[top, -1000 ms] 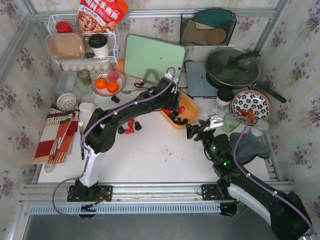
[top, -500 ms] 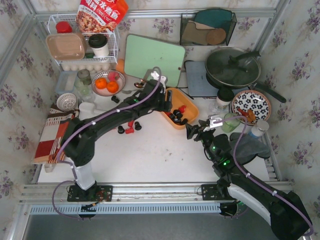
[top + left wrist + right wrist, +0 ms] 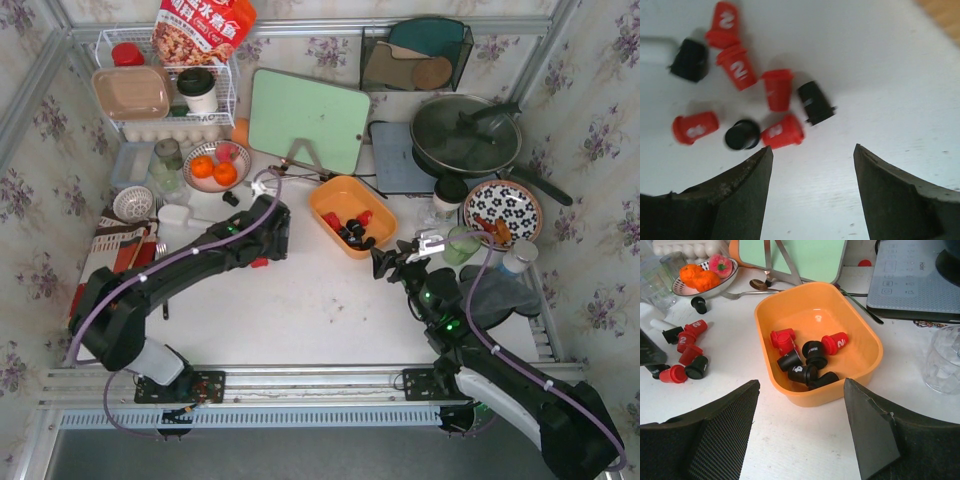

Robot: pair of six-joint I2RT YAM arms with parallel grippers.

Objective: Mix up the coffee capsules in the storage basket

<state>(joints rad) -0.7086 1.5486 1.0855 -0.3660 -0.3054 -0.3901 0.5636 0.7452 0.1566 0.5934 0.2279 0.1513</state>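
Now the left end effector [image 3: 812, 150] hovers over the bench [image 3: 900, 75] with its jaws spread and nothing between them. Just ahead of it lies a loose cluster of eight capsules [image 3: 777, 89], five red and three black, most tipped on their sides and several touching. The orange basket [image 3: 866, 342] sits apart from this cluster, to its right in the overhead view. It already holds about seven capsules, red and black together, gathered toward its near side. The right end effector [image 3: 801, 385] waits at the basket's near side, jaws also spread and empty.

The step in hand looks like picking one loose capsule to carry to the basket. The red capsule nearest the jaws is a fair target, but a black one lies close on each side of it. To do this well, the jaws should straddle the capsule across its narrow body and come straight down so the neighbours are not knocked away. They should close only once both fingers are level with the capsule's middle. Alternating red and black picks would help the colours end up mixed.

Several red capsules carry a white figure "2". A black capsule in the basket bears a white mark too small to read. A red bag [image 3: 205, 25] at the back shows white Chinese characters, and the hob [image 3: 910, 280] has printed controls, neither legible.
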